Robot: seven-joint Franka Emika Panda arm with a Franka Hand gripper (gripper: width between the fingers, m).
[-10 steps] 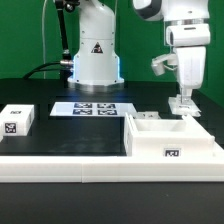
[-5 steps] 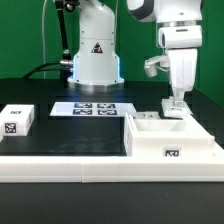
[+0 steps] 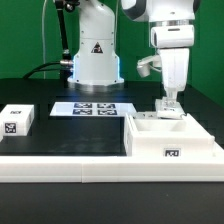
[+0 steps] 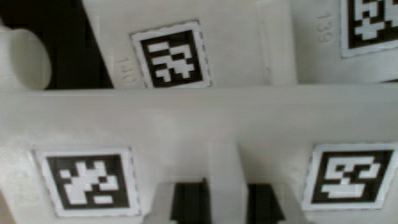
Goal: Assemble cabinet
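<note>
1. Gripper (image 3: 169, 104) points straight down from the arm. In the wrist view the gripper (image 4: 214, 196) has its dark fingers (image 4: 187, 198) close together with a thin white ridge between them; I cannot tell whether they pinch it or merely flank it.
2. Black table (image 3: 60, 135) spreads beneath the gripper and away to the exterior view's left.
3. Long white rail (image 3: 70, 168) runs along the table, nearer the camera than the gripper.
4. Open-topped cabinet box (image 3: 150, 148) sits directly below the gripper, whose tips hang at its far wall; one tag shows on the near wall.
5. Flat marker board (image 3: 90, 108) lies near the gripper, on the exterior view's left.
6. Close under the fingers, a white panel (image 4: 196, 115) fills the wrist view, with a tag on either side of them.
7. Smallest, a white block (image 3: 17, 120) bearing two tags sits well apart from the gripper, far to the exterior view's left.
</note>
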